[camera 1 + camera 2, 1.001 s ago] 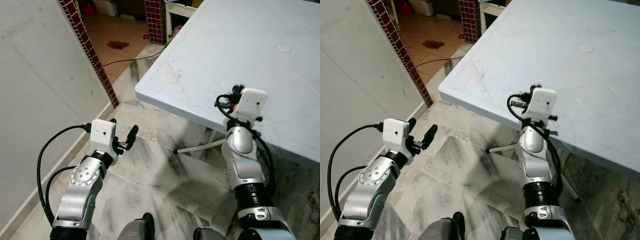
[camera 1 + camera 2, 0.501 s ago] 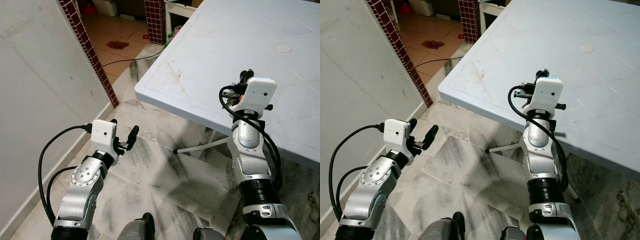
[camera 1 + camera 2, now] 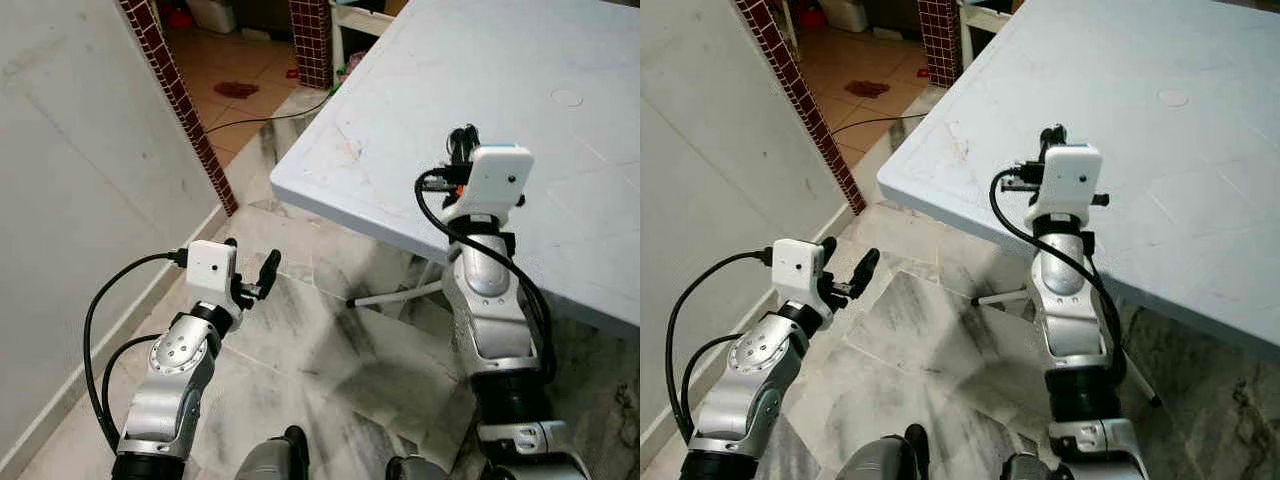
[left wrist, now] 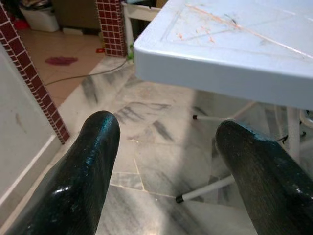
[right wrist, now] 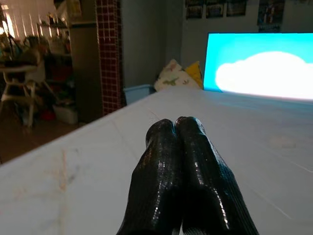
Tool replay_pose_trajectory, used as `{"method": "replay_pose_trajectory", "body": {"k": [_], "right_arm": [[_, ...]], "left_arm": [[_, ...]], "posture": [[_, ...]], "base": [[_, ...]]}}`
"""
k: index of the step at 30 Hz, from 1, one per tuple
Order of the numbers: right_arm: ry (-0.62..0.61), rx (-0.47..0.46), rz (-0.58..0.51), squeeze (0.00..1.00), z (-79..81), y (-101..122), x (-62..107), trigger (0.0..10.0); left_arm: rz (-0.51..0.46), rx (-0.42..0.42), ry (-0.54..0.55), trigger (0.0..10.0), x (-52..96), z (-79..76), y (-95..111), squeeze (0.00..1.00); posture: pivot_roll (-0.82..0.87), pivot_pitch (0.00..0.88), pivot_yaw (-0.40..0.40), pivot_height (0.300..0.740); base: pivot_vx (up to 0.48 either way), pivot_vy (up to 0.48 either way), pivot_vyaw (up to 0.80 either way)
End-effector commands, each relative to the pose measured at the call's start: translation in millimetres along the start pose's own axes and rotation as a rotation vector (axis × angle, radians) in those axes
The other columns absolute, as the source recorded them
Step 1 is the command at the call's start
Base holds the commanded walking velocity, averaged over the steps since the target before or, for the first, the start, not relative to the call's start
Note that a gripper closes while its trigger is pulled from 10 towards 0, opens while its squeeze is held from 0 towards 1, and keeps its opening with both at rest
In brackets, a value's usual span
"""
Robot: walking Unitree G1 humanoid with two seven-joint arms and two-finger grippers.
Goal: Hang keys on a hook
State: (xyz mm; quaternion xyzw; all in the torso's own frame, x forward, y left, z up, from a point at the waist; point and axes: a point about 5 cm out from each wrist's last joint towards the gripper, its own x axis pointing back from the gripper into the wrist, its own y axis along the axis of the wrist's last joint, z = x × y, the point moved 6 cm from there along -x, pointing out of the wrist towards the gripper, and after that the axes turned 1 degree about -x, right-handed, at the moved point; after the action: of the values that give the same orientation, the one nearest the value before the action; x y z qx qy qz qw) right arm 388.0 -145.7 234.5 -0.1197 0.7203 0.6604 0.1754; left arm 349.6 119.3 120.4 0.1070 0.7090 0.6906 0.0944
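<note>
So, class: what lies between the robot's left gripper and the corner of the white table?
Bare marble floor in the left eye view, nothing standing on it. The left gripper hangs open, low beside the white table.

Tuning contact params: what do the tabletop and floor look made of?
Table: looks like moulded plastic, pale blue-white, matt, with thick rounded edges, moulded grooves and scuff marks. Floor: probably polished marble or marble-look tile, grey-veined with visible joints and a slight sheen. Further back, terracotta-coloured tiles.
</note>
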Motion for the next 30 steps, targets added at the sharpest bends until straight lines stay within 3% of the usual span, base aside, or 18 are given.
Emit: {"method": "replay_pose_trajectory", "body": {"k": [1, 8, 30], "right_arm": [[0.022, 0.017, -0.018, 0.0, 1.0, 7.6, 3.5, 10.0], [0.055, 0.053, 0.013, 0.0, -0.9, 2.6, 11.5, 10.0], [0.069, 0.023, 0.072, 0.0, 2.2, -5.6, 18.6, 10.0]], "left_arm": [[0.002, -0.007, 0.027, 10.0, -0.4, 5.1, -2.1, 0.0], [-0.007, -0.001, 0.03, 10.0, -4.0, 3.6, -1.9, 0.0], [-0.036, 0.007, 0.053, 10.0, -7.1, 7.3, 3.4, 0.0]], "posture": [[-0.01, 0.172, 0.081, 0.74], [-0.02, 0.159, 0.073, 0.74], [-0.01, 0.15, 0.069, 0.74]], "base": [[0.0, 0.0, 0.0], [0.0, 0.0, 0.24], [0.0, 0.0, 0.8]]}}
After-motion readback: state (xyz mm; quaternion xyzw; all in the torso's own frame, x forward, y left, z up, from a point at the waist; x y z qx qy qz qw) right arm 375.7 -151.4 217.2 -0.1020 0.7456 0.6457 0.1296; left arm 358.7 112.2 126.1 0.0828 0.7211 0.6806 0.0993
